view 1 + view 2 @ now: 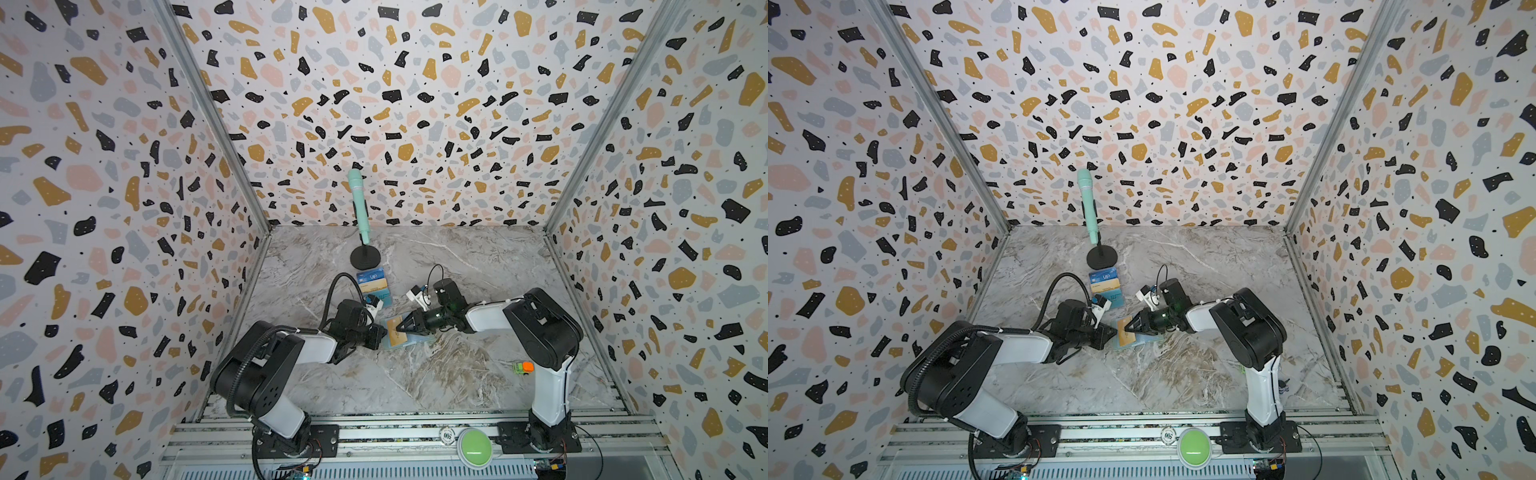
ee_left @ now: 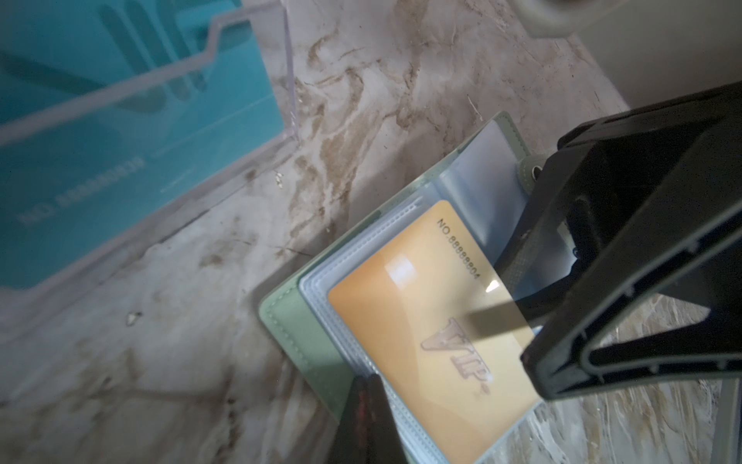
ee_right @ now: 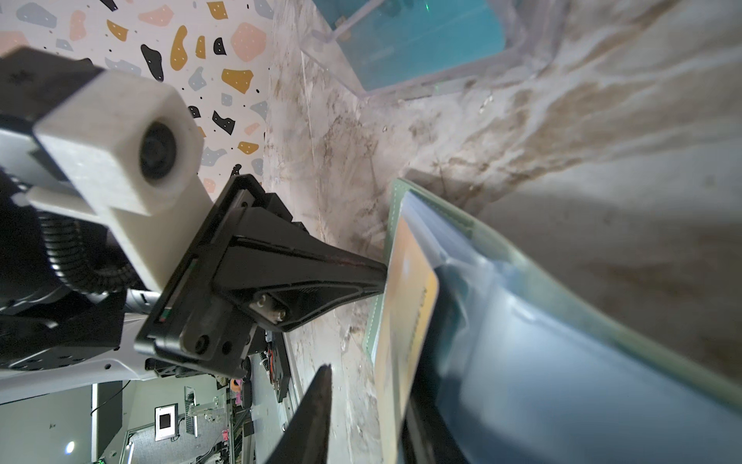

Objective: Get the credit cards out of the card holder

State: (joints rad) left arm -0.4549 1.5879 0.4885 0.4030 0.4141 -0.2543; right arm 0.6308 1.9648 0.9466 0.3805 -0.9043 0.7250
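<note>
Freeing the yellow card (image 2: 421, 321): the card holder (image 2: 289, 321) lies open on the counter (image 1: 457, 374) near the clear stand (image 1: 374, 286). The left tool (image 3: 377, 273), shut, pins its cover. The right tool (image 1: 400, 327), partly open, straddles the card's edge, gripping nothing. Next, likely: close and draw the card from its sleeve.

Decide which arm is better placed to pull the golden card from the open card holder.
Right: the right gripper straddles the golden card at its edge; the shut left gripper rests on the card holder.

From high above the near edge, both top views look down across the whole worktop (image 1: 436, 374). Both wrist cameras sit close, facing the open card holder (image 2: 287, 321) from opposite sides.
</note>
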